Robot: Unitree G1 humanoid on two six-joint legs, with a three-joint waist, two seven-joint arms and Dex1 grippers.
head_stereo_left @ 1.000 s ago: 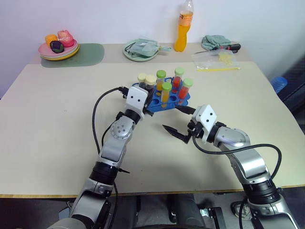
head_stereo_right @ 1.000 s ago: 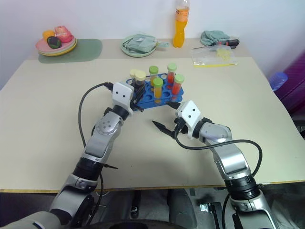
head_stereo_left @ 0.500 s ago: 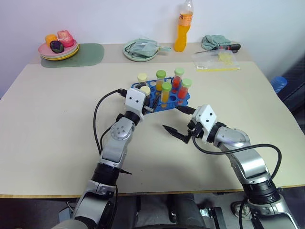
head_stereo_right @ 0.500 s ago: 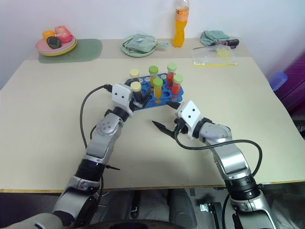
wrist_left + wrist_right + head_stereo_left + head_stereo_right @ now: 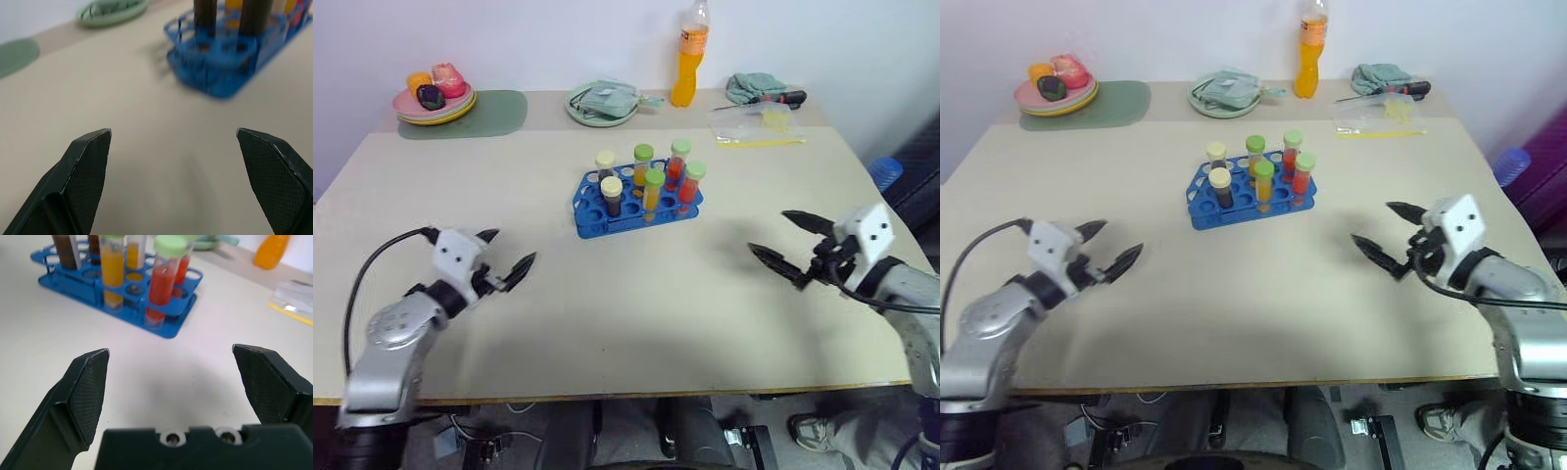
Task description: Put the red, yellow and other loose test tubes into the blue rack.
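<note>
While the blue rack (image 5: 636,201) stands at the centre of the table (image 5: 607,304), a little above the middle of the frame, both grippers hang wide of it at about mid-height. The left gripper (image 5: 506,257) sits at the left, its two black fingers spread apart with nothing between them; the right gripper (image 5: 786,242) sits at the right edge, just below mid-height, fingers likewise spread and empty. Six tubes stand upright in the rack: two brown ones with cream caps (image 5: 611,195) at its left end, two yellow ones with green caps (image 5: 653,192) in the middle, and two red ones with green caps (image 5: 689,187) at its right end (several holes are vacant). Along the top of the frame are a plate of fruit (image 5: 434,95) on a green mat at upper left, a green plate (image 5: 602,102) with a cloth, and an orange bottle (image 5: 687,59) at top centre
</note>
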